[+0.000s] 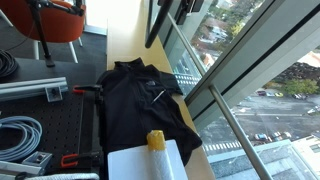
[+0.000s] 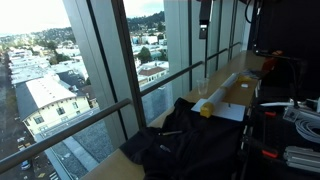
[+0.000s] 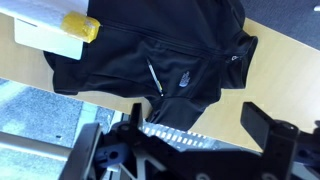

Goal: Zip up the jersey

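The black jersey (image 3: 150,45) lies spread on a wooden table (image 3: 270,70), collar pointing along its length. A short pale pen (image 3: 153,78) and a small pale chest mark (image 3: 187,83) show on its front. The jersey appears in both exterior views (image 1: 135,100) (image 2: 185,140). My gripper (image 3: 200,125) is open and empty, high above the jersey's edge and the table. In an exterior view it hangs near the top of the frame (image 2: 204,28), well clear of the fabric.
A white roll (image 1: 140,162) with a yellow cap (image 1: 156,140) lies next to the jersey, also in the wrist view (image 3: 45,30). A black perforated board (image 1: 60,115) with grey cables (image 1: 20,135) borders the table. Window glass (image 2: 110,70) runs along the far side. An orange chair (image 1: 55,20) stands behind.
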